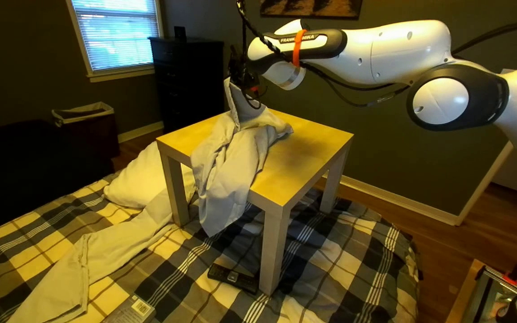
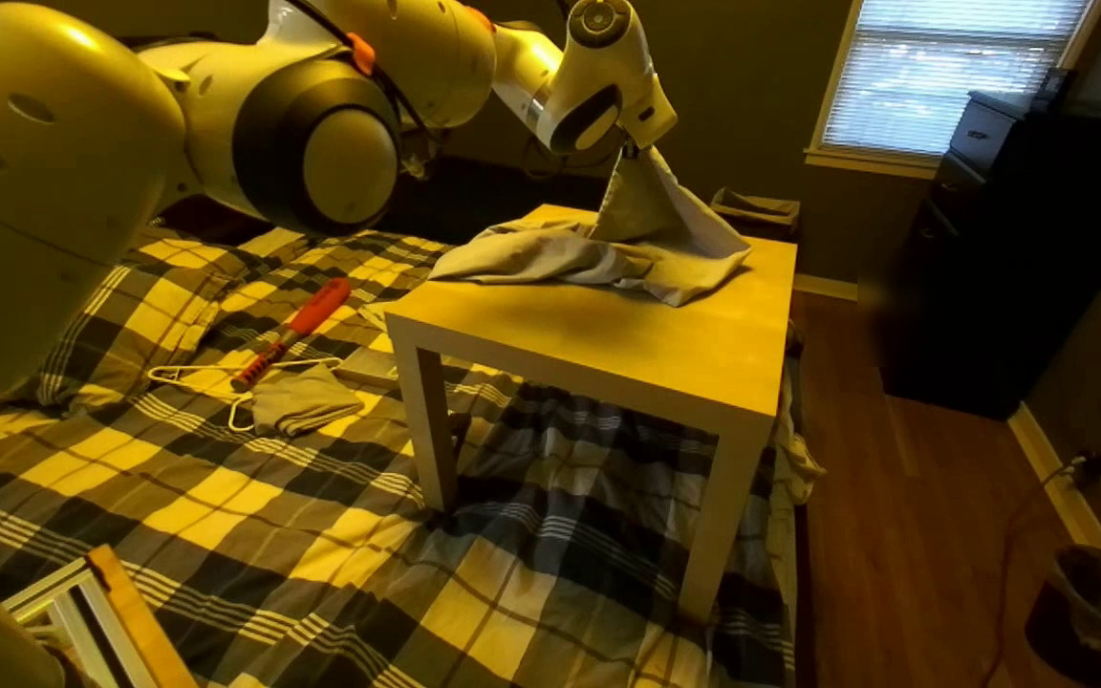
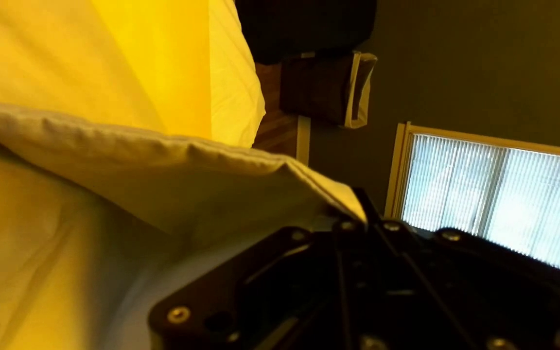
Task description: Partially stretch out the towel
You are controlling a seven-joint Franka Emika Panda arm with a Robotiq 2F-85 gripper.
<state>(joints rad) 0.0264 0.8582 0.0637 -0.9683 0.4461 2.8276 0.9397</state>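
Observation:
The pale grey-white towel [image 1: 229,166] lies rumpled across the small yellow table [image 1: 305,163]. In an exterior view one end hangs over the table's edge in a point. In an exterior view, the bunched towel [image 2: 550,256] spreads over the far part of the table [image 2: 598,330], and one part rises in a peak. My gripper [image 1: 242,80] is above the table, shut on the top of that peak; the gripper also shows in an exterior view [image 2: 631,150]. In the wrist view the towel's edge [image 3: 241,182] runs up between the closed fingertips [image 3: 361,214]. The pinched bit is in view there.
The table stands on a plaid bedspread [image 1: 357,251]. A white pillow [image 1: 137,179], a pale cloth strip [image 1: 119,240] and a black remote [image 1: 233,278] lie by its legs. A red-handled tool [image 2: 292,334] and a white hanger [image 2: 192,371] lie on the bed. A dark dresser [image 1: 186,80] stands behind.

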